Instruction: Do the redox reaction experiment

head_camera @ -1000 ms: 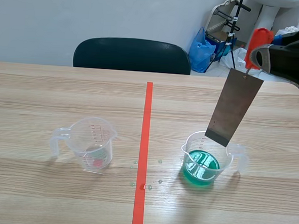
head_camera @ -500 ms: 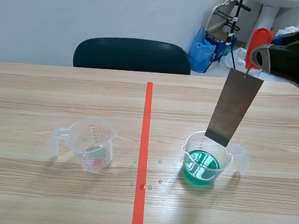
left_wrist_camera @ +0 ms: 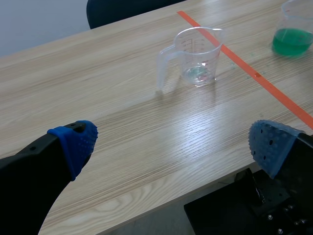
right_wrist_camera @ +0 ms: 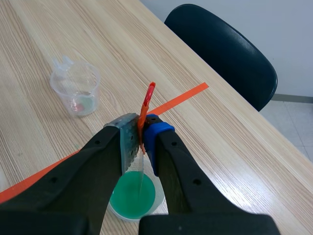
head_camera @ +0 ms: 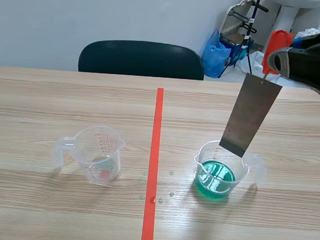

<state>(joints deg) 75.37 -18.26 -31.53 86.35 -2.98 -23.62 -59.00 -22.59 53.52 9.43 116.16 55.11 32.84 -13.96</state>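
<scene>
Scene view shows us nothing moved: the right tool [right_wrist_camera: 142, 134] stays clamped on the plate [head_camera: 251, 117], hanging over the green beaker [head_camera: 220, 172], so dipping remains. The left tool [left_wrist_camera: 172, 144] gapes empty.

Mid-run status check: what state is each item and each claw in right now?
Left claw: open, empty, above the table.
Right claw: shut on the orange clip.
Right cup: upright, holds green liquid.
Metal plate: hanging tilted from the clip, lower end at that cup's rim; cannot tell if it touches the liquid.
Left cup: upright, nearly empty, slight residue at the bottom.
</scene>
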